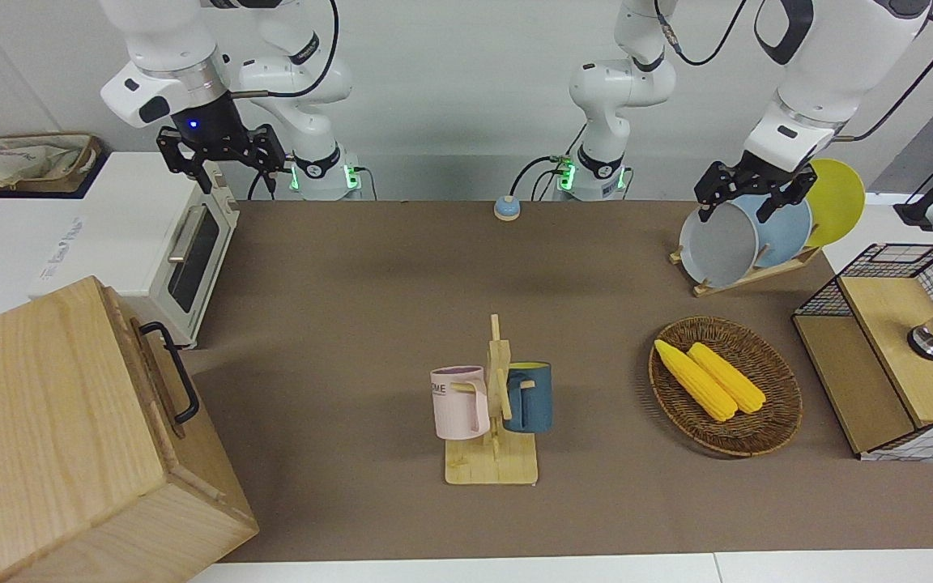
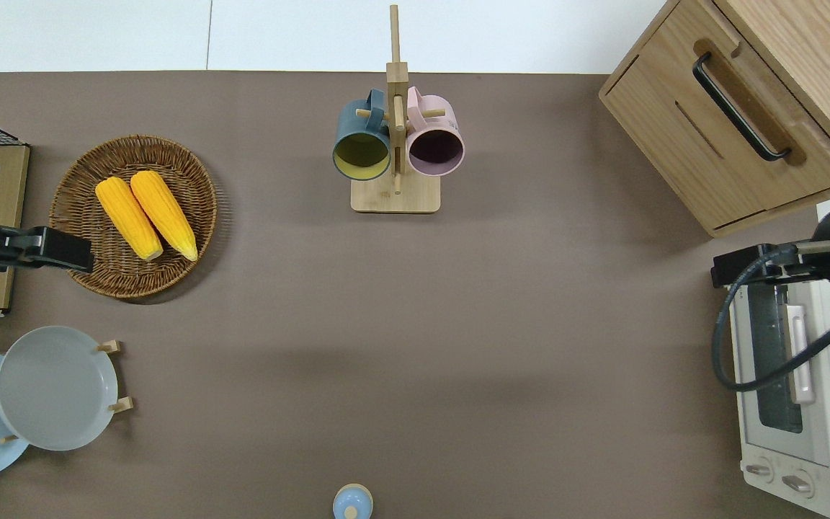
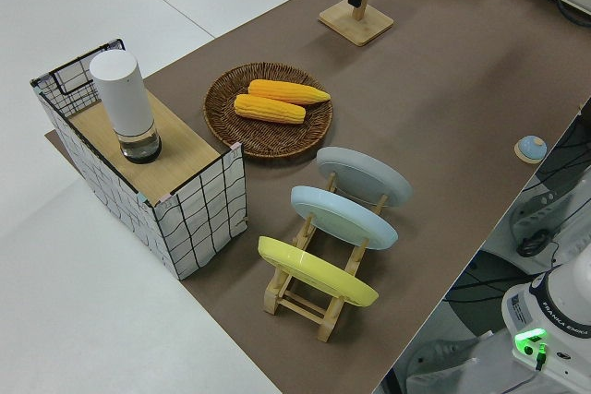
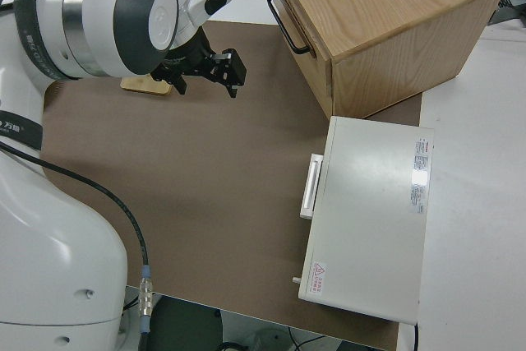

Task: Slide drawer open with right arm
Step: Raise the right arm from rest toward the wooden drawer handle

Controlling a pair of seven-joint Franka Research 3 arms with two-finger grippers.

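The drawer (image 2: 717, 148) is the front panel of a large light-wood box (image 1: 45, 437) at the right arm's end of the table. It sits flush with the box. Its black loop handle (image 2: 739, 108) also shows in the front view (image 1: 175, 380) and the right side view (image 4: 288, 22). My right gripper (image 1: 223, 166), with a blue-lit wrist, hangs open and empty in the air. In the overhead view it (image 2: 719, 270) is over the mat at the corner of the white oven's door that is closest to the box, apart from the handle. It also shows in the right side view (image 4: 209, 80). The left arm is parked, its gripper (image 1: 738, 206) open.
A white oven (image 1: 142, 243) stands beside the box, nearer to the robots. A mug rack (image 1: 495, 405) with two mugs is mid-table. A wicker basket (image 1: 774, 421) with corn, a plate rack (image 1: 758, 235) and a wire-mesh cabinet (image 1: 888, 356) are toward the left arm's end.
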